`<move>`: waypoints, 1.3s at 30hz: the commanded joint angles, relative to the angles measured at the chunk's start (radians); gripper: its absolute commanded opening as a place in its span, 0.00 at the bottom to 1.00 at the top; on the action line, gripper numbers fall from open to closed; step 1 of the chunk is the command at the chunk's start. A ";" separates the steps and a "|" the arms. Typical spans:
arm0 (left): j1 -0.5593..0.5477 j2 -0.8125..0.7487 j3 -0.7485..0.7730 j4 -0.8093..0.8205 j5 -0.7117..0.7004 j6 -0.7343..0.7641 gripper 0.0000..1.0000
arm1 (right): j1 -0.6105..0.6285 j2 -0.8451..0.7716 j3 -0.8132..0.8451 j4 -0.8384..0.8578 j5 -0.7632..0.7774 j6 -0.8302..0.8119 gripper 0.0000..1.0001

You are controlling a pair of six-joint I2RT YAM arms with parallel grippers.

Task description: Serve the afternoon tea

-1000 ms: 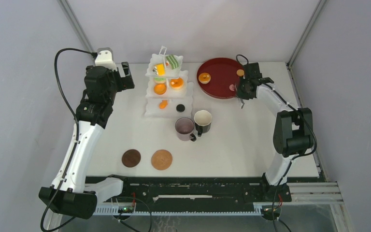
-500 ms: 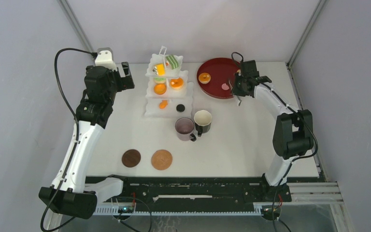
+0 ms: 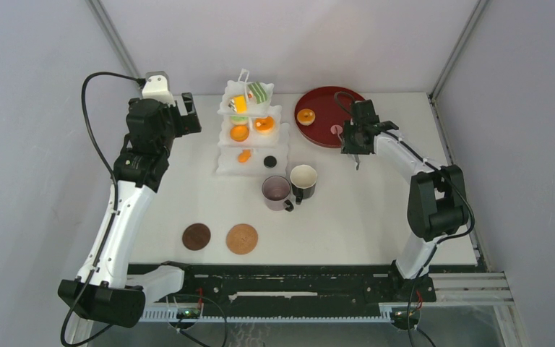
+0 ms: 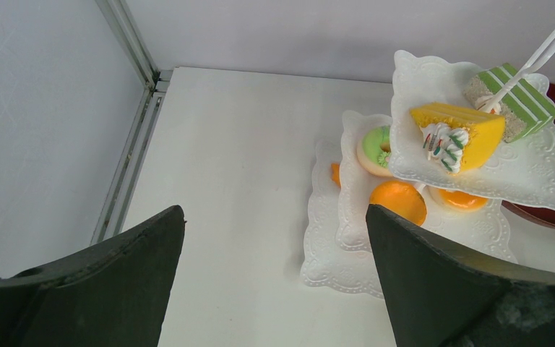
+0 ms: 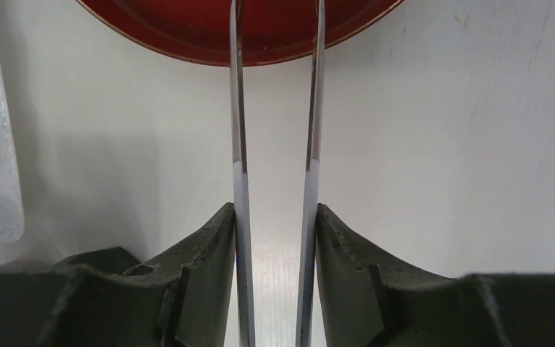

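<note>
Tongs (image 5: 241,210), long and of bright metal, sit between the fingers of the right gripper (image 3: 352,137). The gripper presses on both blades from outside. The blades stand slightly apart and run toward the near rim of the dark red round tray (image 3: 325,101) at the far right of the white table (image 3: 376,217). A small round orange pastry (image 3: 305,116) lies on that tray, left of this gripper and clear of it.

Just left of the tray stands the white three-tier stand (image 3: 225,168). It carries a yellow cake slice (image 4: 459,134) and a green striped slice (image 4: 513,94) on top, and a green ring pastry (image 4: 377,144) and orange pastries (image 4: 399,201) lower down.

Near of the stand, the mauve mug (image 3: 276,189) and the black mug (image 3: 303,177) touch each other. Two round brown coasters (image 3: 196,236) lie nearer still, to the left.

The left gripper (image 4: 274,213) hangs at the far left with jaws wide and nothing between them. The stand is to its right, well apart.
</note>
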 commanded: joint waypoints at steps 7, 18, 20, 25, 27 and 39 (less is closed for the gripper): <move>0.002 0.001 0.019 0.032 0.014 0.012 1.00 | 0.020 0.015 0.090 0.019 -0.002 -0.046 0.50; 0.002 -0.003 0.016 0.032 0.003 0.025 1.00 | 0.023 0.112 0.187 -0.013 -0.003 -0.036 0.51; 0.002 -0.002 0.014 0.032 0.003 0.027 1.00 | 0.023 0.126 0.200 -0.014 -0.002 -0.035 0.51; 0.002 -0.003 0.013 0.032 0.001 0.028 1.00 | 0.024 0.138 0.221 -0.022 -0.002 -0.029 0.47; 0.002 -0.004 0.013 0.032 -0.001 0.032 1.00 | 0.025 0.124 0.217 -0.021 -0.003 -0.026 0.42; 0.001 -0.006 0.011 0.032 -0.006 0.032 1.00 | 0.015 0.004 0.189 0.008 -0.030 0.003 0.28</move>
